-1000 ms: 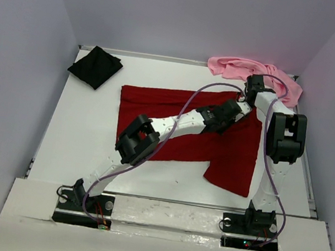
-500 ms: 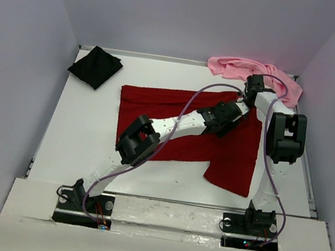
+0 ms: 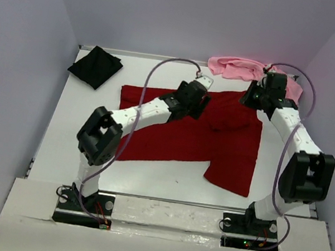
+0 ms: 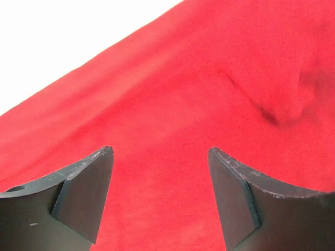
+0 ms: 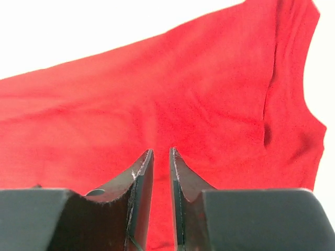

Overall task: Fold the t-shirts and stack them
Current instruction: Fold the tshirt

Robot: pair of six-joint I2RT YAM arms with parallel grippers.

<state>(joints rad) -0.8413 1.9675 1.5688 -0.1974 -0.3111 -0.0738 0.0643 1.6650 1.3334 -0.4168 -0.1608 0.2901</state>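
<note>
**Black t-shirt** [image 3: 95, 67]: lies folded in a compact square at 10 o'clock on the desk [image 3: 76, 143], well apart from both arms. Already folded.

**Left pincer** [image 3: 203, 82]: a second ago it was nearly shut, low over the right half of the dark red t-shirt [image 3: 165, 138]. It has since opened wide and swung to the shirt's far edge, at about 12 o'clock. The wrist view shows its fingers [image 4: 84, 183] spread with only red cloth beneath them and nothing held.

**Dark red t-shirt**: spread flat across the centre of the desk, with a longer section reaching toward 5 o'clock. A soft ridge stands in the cloth at about 2 o'clock on the garment – the spot both pincers have just left.

**Right pincer** [image 3: 251, 99]: fully shut a second ago, it now shows a narrow slit between its fingers [image 5: 140, 172]. No cloth is visible in the slit. It has risen almost straight up.

**Light pink t-shirt** [image 3: 239, 67]: crumpled at 1 o'clock, against the back edge of the desk.

**Assessment:** both arms have let go – one fold step on the red shirt appears finished. The task is at an early stage, with further folds and one more shirt to go.
</note>
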